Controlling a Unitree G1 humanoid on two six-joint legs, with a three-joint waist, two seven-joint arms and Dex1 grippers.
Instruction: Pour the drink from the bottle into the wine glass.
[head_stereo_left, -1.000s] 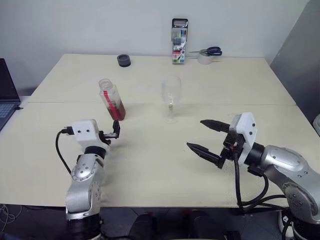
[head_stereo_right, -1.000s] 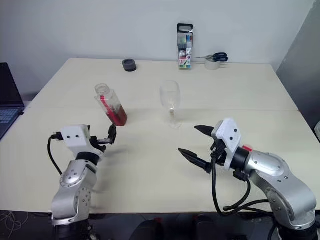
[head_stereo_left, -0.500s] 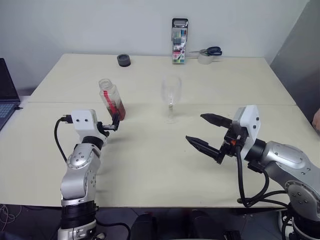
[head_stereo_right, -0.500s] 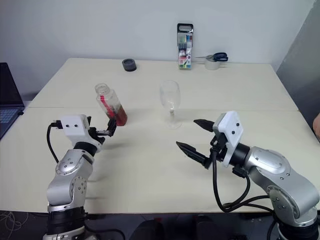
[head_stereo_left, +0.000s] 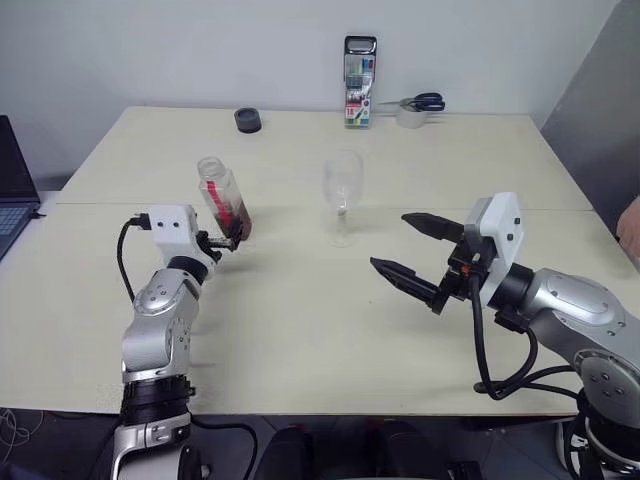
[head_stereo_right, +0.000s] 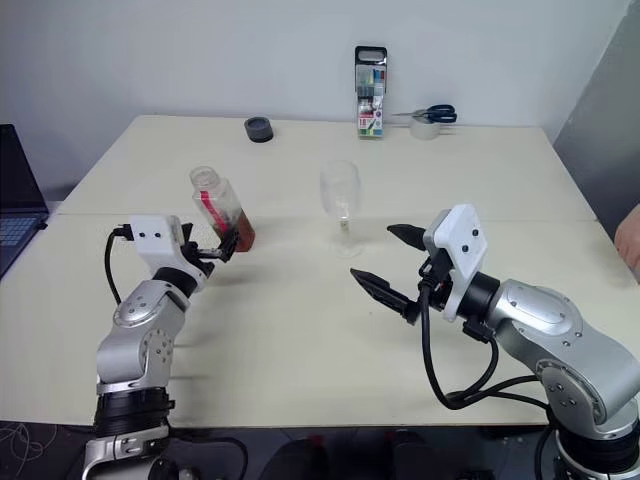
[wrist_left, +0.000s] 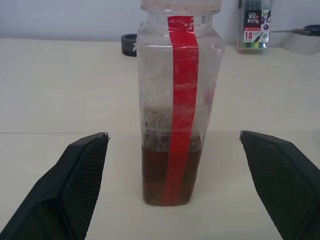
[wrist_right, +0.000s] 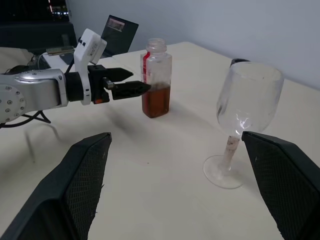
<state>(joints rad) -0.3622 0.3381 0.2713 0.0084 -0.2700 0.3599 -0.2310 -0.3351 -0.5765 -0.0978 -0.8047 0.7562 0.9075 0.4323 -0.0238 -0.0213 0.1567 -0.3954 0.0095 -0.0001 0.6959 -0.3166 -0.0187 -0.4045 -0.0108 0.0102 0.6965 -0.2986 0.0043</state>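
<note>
My left gripper (head_stereo_left: 232, 238) reaches the bottle (head_stereo_left: 224, 199), fingers spread. My right gripper (head_stereo_left: 419, 258) hangs open near the wine glass (head_stereo_left: 342, 196) on the table (head_stereo_left: 300, 320).

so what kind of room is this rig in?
Looks like an office or lab bench, probably: a plain cream table against a bare wall, with a marker pack, scissors on a tape roll, and a laptop at the table's edge.

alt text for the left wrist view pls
A clear bottle with a red label strip and a shallow layer of brown drink stands uncapped on a cream table, centred between the open left gripper fingers, untouched. Behind it are a black roll and a marker pack.
</note>
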